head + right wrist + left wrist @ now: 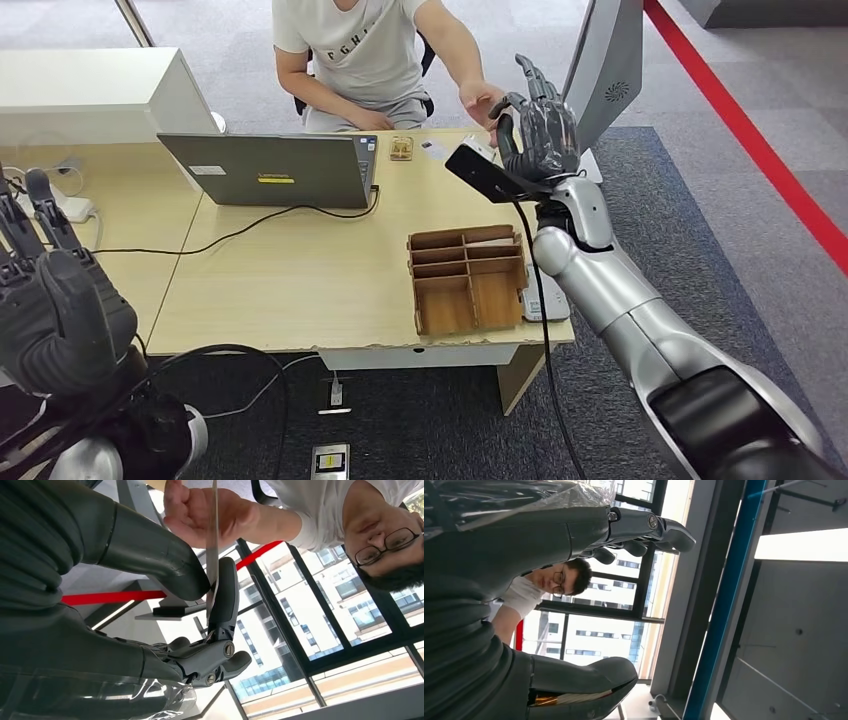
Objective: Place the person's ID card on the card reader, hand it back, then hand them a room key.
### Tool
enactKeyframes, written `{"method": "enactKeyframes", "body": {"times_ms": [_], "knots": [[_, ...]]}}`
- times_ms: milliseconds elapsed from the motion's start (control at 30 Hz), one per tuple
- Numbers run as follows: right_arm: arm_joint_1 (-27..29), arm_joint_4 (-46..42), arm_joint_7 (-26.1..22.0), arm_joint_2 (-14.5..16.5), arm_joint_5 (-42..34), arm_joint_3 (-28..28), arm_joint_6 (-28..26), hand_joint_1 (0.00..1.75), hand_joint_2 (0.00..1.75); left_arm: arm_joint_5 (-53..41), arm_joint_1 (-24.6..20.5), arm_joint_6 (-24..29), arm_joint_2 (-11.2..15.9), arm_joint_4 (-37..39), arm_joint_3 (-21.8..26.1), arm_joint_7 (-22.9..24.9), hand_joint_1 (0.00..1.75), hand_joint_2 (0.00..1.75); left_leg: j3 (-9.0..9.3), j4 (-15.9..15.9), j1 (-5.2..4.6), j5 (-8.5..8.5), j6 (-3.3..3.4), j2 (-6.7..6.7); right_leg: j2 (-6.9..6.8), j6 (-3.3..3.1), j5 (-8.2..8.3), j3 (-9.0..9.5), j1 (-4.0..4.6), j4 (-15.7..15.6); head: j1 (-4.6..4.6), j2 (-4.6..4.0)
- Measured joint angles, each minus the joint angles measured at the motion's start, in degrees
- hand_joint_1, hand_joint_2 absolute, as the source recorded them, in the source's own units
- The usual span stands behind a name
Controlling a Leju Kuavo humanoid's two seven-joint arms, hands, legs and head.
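The right hand (540, 125) is up over the desk's (300, 280) far right corner, palm raised, and in the right wrist view it pinches a thin card (212, 545) edge-on between thumb and one finger (225, 595) — the other fingers stand extended. Across the far edge sits a person (365, 50) in a pale T-shirt, one arm stretched out, and the person's hand (200, 512) has the other end of that card between its fingers, so both hold it at once. Which card it is, the pictures don't tell. The left hand (55, 300) is high by the desk's near left corner, fingers pointing up and apart with nothing in them — the left wrist view shows thumb and fingers spread wide against the windows. On the desk, a grey laptop (270, 170) stands open toward the person near the far edge, a black cable trailing from it. A small wooden stand (401, 148) sits at the far edge just right of the laptop, with a small white card (433, 150) lying beside it. Near the front right corner rests a brown wooden tray (467, 278) with compartments, and a flat white device (545, 300) lies touching its right side.
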Motion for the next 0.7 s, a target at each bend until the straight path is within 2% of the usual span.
{"method": "enactKeyframes", "body": {"times_ms": [333,700], "knots": [[-3.69,12.09,0.91,6.02,1.10,0.61,-0.55,1.75,1.75,0.05,-0.45,0.56,-0.74,0.63,0.04,-0.76,0.00,1.75,-0.01,0.00,0.00,0.00,0.00,0.00,0.00,0.00,0.00,-0.01,0.00,0.00,0.00,0.00],[-4.33,18.36,2.33,8.69,2.61,1.07,-0.63,1.75,1.75,0.11,-0.40,0.97,-0.73,0.61,0.24,-0.90,0.00,1.75,-0.03,0.00,0.00,0.00,0.00,-0.01,0.00,0.00,0.00,-0.01,0.00,-0.01,0.01,0.00]]}}
